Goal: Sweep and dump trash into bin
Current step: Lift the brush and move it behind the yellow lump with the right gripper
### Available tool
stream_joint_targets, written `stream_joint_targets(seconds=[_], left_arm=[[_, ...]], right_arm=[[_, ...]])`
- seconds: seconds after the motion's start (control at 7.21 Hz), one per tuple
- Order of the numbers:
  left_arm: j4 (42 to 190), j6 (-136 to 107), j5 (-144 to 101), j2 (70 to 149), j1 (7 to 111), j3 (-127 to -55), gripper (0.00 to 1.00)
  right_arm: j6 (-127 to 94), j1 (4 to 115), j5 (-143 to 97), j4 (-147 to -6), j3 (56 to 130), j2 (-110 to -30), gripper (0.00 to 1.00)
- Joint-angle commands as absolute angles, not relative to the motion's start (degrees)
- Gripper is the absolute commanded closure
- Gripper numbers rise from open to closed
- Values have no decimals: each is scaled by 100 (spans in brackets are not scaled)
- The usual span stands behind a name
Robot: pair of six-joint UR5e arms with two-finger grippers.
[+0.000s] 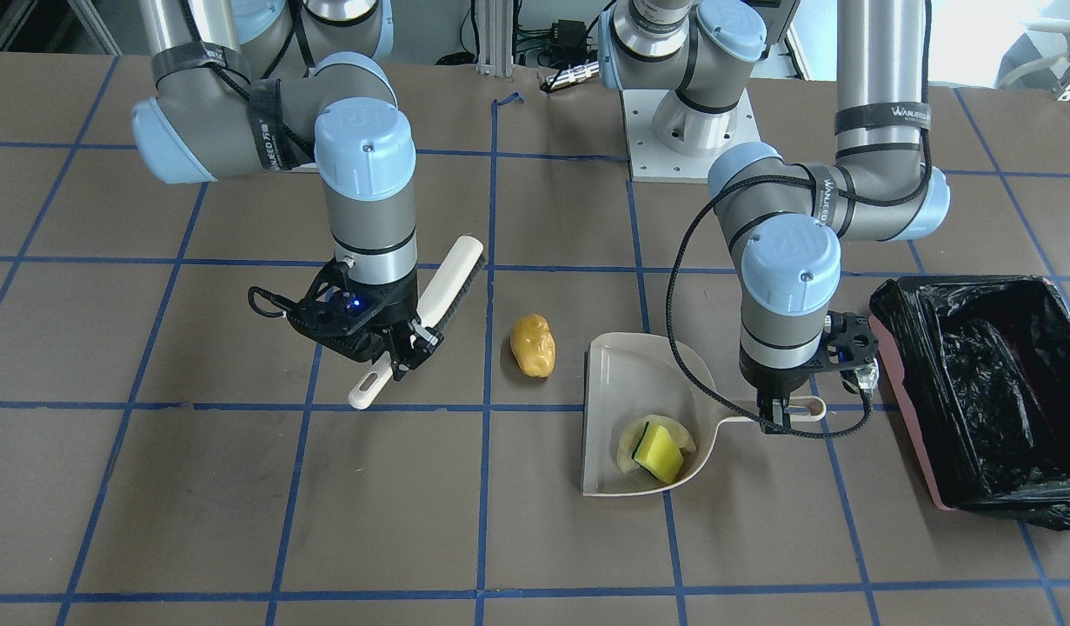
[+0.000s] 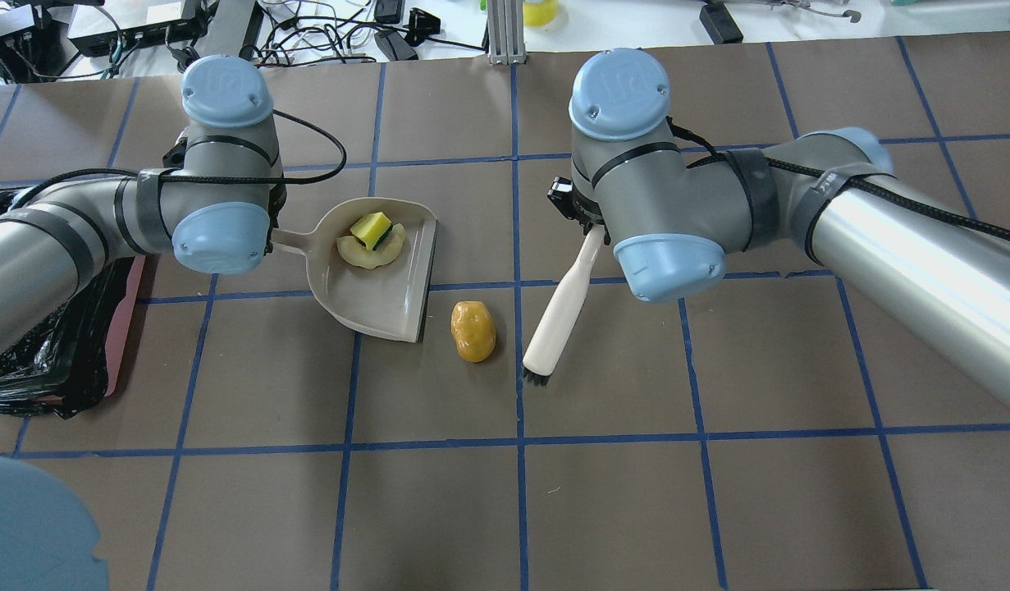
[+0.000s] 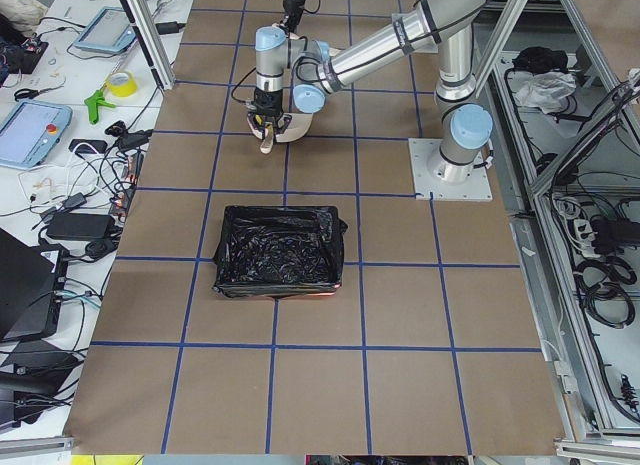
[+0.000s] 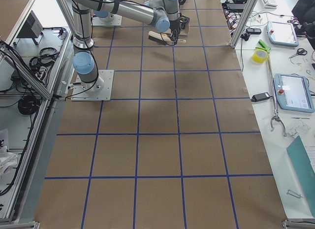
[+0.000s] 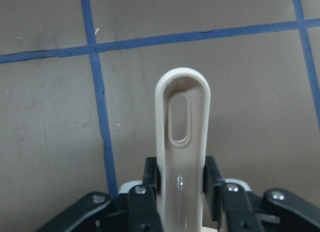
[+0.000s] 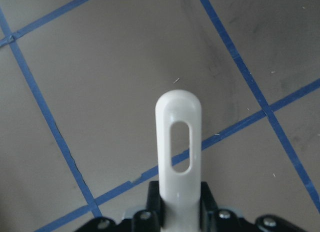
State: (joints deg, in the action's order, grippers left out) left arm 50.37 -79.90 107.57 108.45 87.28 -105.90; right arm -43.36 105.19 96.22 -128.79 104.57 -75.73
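Note:
The yellow-brown potato-like lump (image 1: 533,345) lies on the table between the brush and the dustpan; it also shows in the overhead view (image 2: 473,331). The beige dustpan (image 1: 621,374) holds the yellow sponge block (image 1: 658,448) resting on the pale floppy piece (image 1: 626,445). My left gripper (image 1: 778,416) is shut on the dustpan's handle (image 5: 182,117). My right gripper (image 1: 408,343) is shut on the handle of a white brush (image 1: 448,278), whose bristles are in the air above the table. The pink bin with its black bag (image 1: 978,391) stands beyond the dustpan handle.
The table is brown with blue tape grid lines. The left arm's white base plate (image 1: 687,148) is on the table behind the dustpan. The bin (image 2: 61,361) sits at the overhead view's left edge, partly under my left arm.

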Motion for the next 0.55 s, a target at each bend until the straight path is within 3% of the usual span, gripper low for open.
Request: stream_joint_targets(seconds=[0.0,0.42], left_arm=[[5036,-8050,10767,10391,8728,-11090,100],[4913,-8121,10758,10064,8771,-11574,100]], right_arm=[[-4622,10590,9624,-13138,10923,-7787,84],[-4992,10687,9755,-13227,10995,-7691,84]])
